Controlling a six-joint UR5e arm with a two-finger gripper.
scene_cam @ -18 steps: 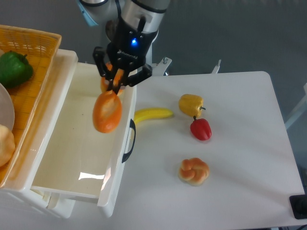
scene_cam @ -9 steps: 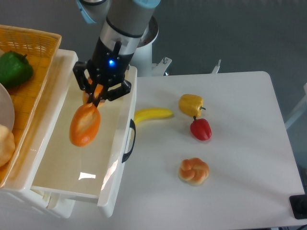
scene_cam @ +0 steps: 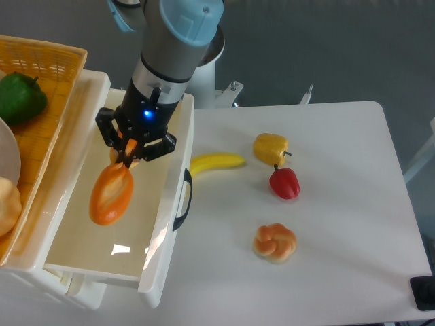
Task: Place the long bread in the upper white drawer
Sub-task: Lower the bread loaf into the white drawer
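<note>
Pincer [scene_cam: 126, 153] shifted left, lower, clamped on long bread [scene_cam: 112, 193] over upper white drawer [scene_cam: 81, 234]

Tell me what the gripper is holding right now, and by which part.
The gripper holds the long bread, clamped at its upper end; the loaf hangs tilted over the upper white drawer.

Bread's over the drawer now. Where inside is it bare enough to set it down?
The upper white drawer shows a bare floor from the handle-side wall to the basket-side wall; nothing lies in it. The gripper holds the long bread above its middle. The orange basket is crowded.
</note>
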